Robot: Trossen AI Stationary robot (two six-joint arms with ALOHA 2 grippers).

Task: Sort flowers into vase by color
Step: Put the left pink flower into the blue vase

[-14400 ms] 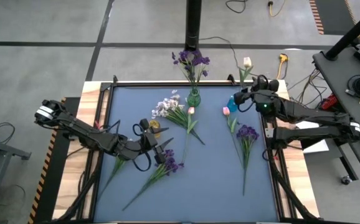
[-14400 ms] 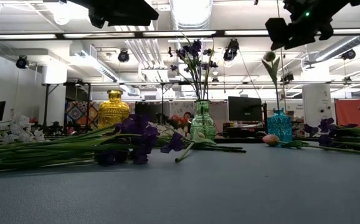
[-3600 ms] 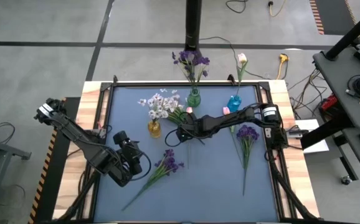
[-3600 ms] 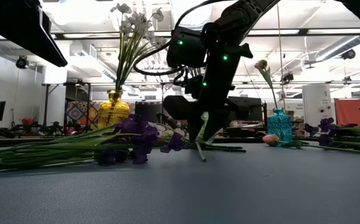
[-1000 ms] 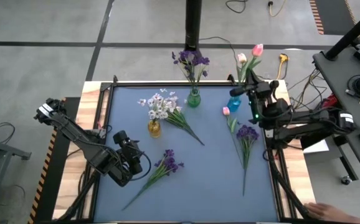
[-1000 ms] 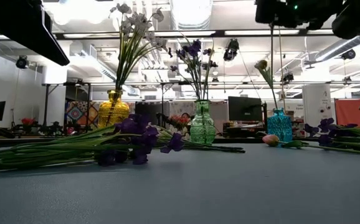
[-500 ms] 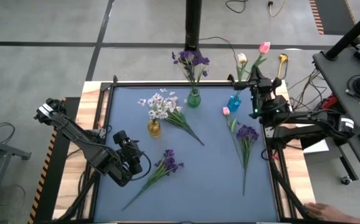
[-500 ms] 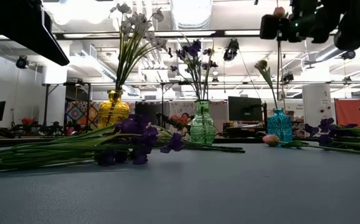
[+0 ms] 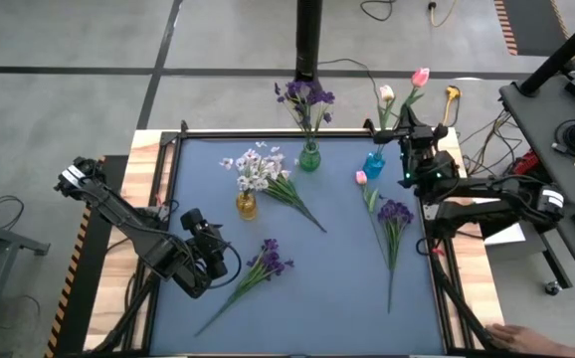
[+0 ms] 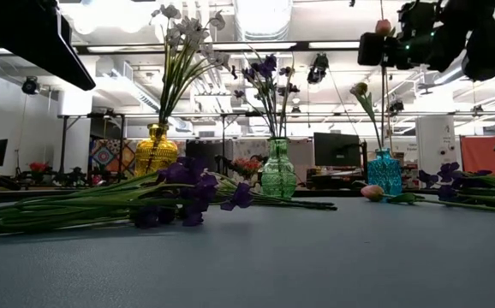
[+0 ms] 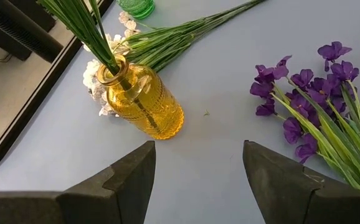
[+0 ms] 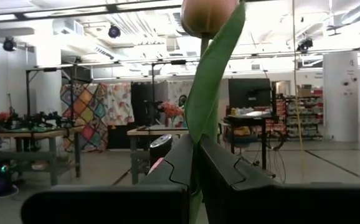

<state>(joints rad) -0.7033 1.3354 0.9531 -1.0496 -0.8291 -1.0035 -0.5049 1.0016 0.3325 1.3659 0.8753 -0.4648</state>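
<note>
My right gripper (image 9: pixel 409 121) is shut on a pink tulip, whose bud (image 9: pixel 420 77) stands high over the table's far right. It is beside the blue vase (image 9: pixel 374 162), which holds a pale tulip (image 9: pixel 395 96). White sprays stand in the yellow vase (image 9: pixel 246 206) and purple blossoms in the green vase (image 9: pixel 309 156). A purple sprig (image 9: pixel 268 264), a second purple sprig (image 9: pixel 395 212), a pink bud (image 9: pixel 361 177) and a white spray's stems (image 9: pixel 297 204) lie flat on the table. My left gripper (image 11: pixel 198 180) hovers open at the near left, beside the first purple sprig. My right gripper pinches the tulip's stem and leaf (image 12: pixel 198 134) between its two fingers, a little below the bud (image 12: pixel 208 15). The fingers slant upward and the tulip stands upright, bud above them, lifted clear of the table. Whether its lower end reaches the blue vase (image 10: pixel 384 174) cannot be told.
The blue mat is framed by a black rail (image 9: pixel 173 174) on wooden boards. A black post (image 9: pixel 309 40) stands behind the far edge. A person's hand (image 9: pixel 526 338) shows at the near right corner, off the table. Bare mat lies in the near middle.
My right gripper, now shut on the pink tulip, has swung toward the table's far right edge and risen a little. The bud has shifted right with it and now shows in the low view above the blue vase.
</note>
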